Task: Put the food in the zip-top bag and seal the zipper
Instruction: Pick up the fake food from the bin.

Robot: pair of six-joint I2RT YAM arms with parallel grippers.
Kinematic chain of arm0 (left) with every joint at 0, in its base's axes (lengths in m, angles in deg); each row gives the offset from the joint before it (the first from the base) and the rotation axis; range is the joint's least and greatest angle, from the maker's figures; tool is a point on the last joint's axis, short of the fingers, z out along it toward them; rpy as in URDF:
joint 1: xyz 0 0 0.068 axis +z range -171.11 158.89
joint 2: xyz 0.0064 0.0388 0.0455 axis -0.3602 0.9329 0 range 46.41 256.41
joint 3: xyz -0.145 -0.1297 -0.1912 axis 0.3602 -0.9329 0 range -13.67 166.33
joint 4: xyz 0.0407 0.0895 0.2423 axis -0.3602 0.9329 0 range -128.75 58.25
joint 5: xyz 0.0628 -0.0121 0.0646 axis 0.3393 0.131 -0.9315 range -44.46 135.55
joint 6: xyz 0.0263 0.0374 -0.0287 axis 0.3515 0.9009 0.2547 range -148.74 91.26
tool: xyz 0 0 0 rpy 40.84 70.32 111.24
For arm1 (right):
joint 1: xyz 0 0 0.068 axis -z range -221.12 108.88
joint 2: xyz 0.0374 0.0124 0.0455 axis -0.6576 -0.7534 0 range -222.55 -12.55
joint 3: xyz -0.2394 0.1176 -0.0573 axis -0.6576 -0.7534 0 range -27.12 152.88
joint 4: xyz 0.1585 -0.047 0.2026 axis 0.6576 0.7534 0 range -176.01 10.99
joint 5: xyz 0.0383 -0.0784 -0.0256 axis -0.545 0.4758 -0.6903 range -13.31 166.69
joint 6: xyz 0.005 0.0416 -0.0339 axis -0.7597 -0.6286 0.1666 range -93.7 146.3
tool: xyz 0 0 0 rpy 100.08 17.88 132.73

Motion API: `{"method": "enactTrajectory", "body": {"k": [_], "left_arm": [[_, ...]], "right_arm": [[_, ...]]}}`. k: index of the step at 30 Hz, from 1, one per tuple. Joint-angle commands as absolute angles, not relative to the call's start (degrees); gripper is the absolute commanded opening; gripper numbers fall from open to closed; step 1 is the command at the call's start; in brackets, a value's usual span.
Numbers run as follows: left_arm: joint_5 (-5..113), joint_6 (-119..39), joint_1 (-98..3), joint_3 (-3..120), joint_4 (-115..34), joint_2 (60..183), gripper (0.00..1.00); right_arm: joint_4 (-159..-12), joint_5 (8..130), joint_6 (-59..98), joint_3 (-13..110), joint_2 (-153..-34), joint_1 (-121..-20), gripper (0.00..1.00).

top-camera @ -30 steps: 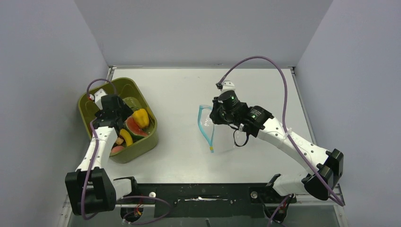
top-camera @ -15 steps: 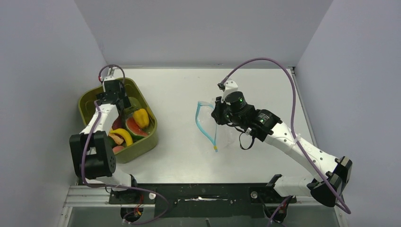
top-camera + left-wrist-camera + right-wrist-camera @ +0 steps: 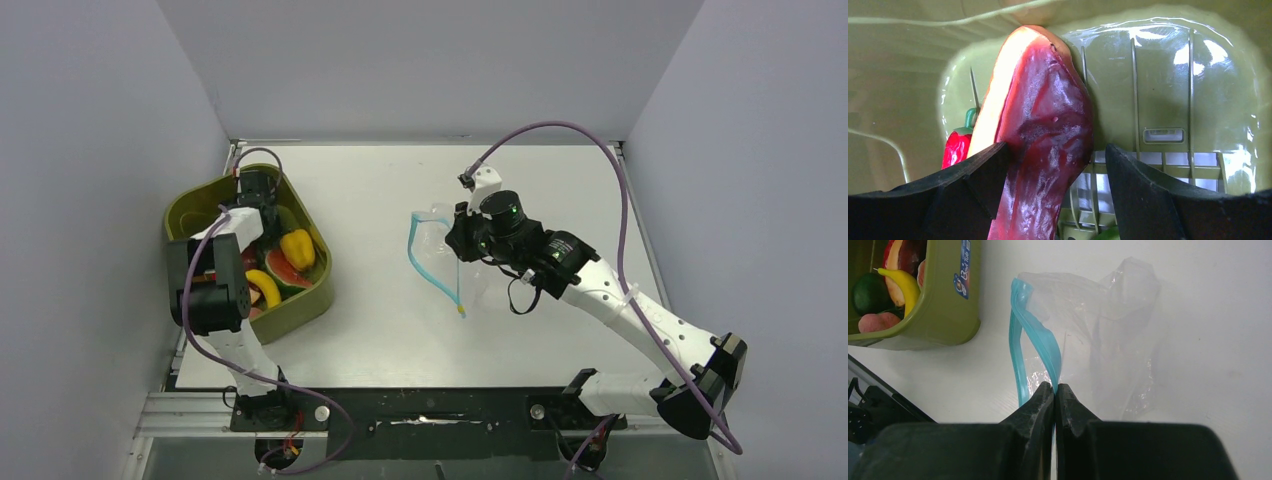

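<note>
Right gripper (image 3: 1054, 386), clamped on the zipper (image 3: 1043, 347), holds up the empty zip-top bag (image 3: 1120, 335), well apart from the olive-green bin (image 3: 948, 305). There the left gripper (image 3: 1053, 152), wide open, straddles a dark-red fruit slice (image 3: 1048, 100). Nothing bagged or sealed yet.

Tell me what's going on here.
The right pincer is shut on the zipper, holding the clear zip-top bag up by its mouth; the bag looks empty. The left pincer is open, down inside the olive-green bin, straddling a dark red toy fruit slice. Nothing is bagged yet.
</note>
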State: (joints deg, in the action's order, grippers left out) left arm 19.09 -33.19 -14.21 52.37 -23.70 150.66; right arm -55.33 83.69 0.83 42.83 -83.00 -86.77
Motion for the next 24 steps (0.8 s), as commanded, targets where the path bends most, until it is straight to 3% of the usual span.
{"method": "enactTrajectory", "body": {"k": [1,5,9,15,24], "left_arm": [[15.3,-31.2,-14.6,54.2,-28.3,153.1,0.7],[13.9,-31.0,-14.9,52.8,-30.1,153.9,0.63],[13.0,-30.4,-15.7,52.0,-31.4,153.7,0.34],[13.4,-31.3,-17.3,51.6,-31.0,150.7,0.01],[13.0,-34.7,-20.1,53.3,-26.5,143.4,0.0]], "right_arm": [[-57.8,82.9,2.3,44.7,-82.8,-86.2,0.0],[-58.2,82.4,2.0,44.6,-82.9,-86.2,0.0],[-58.1,82.5,1.7,44.9,-83.2,-86.2,0.0],[-57.8,83.2,1.5,44.7,-82.4,-86.2,0.0],[-58.8,82.2,-0.3,42.5,-80.9,-86.2,0.0]]}}
